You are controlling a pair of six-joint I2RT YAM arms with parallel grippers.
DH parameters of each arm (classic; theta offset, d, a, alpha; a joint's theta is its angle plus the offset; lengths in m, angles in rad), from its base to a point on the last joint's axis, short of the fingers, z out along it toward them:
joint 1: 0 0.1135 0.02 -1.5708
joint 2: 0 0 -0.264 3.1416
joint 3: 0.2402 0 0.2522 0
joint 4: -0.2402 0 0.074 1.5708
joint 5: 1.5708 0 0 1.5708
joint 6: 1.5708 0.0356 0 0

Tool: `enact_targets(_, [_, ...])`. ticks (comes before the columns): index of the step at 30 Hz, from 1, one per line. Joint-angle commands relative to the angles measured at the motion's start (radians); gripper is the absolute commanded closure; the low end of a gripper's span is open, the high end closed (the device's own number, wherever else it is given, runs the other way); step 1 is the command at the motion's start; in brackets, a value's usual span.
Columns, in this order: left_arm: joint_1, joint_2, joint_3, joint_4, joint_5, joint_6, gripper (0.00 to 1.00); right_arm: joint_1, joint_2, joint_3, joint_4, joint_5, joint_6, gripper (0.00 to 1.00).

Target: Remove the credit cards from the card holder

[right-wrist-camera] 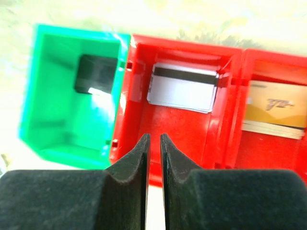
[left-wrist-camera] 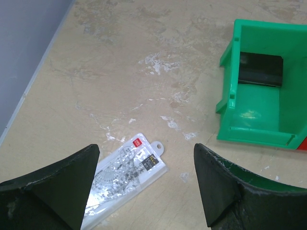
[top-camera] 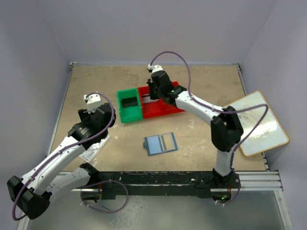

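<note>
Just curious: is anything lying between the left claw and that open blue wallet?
Nothing visible does. Bare table lies between the left gripper and the card holder; the white packet sits under the gripper, off that path.

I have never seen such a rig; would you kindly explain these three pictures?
Two robot arms are bolted to a table. The overhead picture shows both; the other two come from cameras on their wrists. The left gripper is open and empty near a white packet. The right gripper, nearly shut and empty, hangs over the bins: a dark card in the green bin, a silver-grey card and a gold card in the red bins. The blue card holder lies open on the table.
</note>
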Motion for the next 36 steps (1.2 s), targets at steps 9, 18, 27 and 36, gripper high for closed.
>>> enact_targets(9, [0.006, 0.017, 0.004, 0.056, 0.073, 0.042, 0.23, -0.037, -0.6, -0.536, 0.041, 0.219, 0.25, 0.07])
enact_targets(18, [0.007, 0.064, -0.026, 0.137, 0.322, 0.09, 0.21, -0.024, -0.838, -1.002, 0.346, -0.314, 0.339, 0.36])
enact_targets(27, [-0.008, 0.138, -0.195, 0.375, 0.853, -0.115, 0.25, -0.018, -0.949, -1.088, 0.227, -0.305, 0.384, 0.38])
enact_targets(36, [-0.35, 0.27, -0.236, 0.423, 0.543, -0.36, 0.25, -0.019, -0.917, -1.158, 0.318, -0.38, 0.42, 0.41])
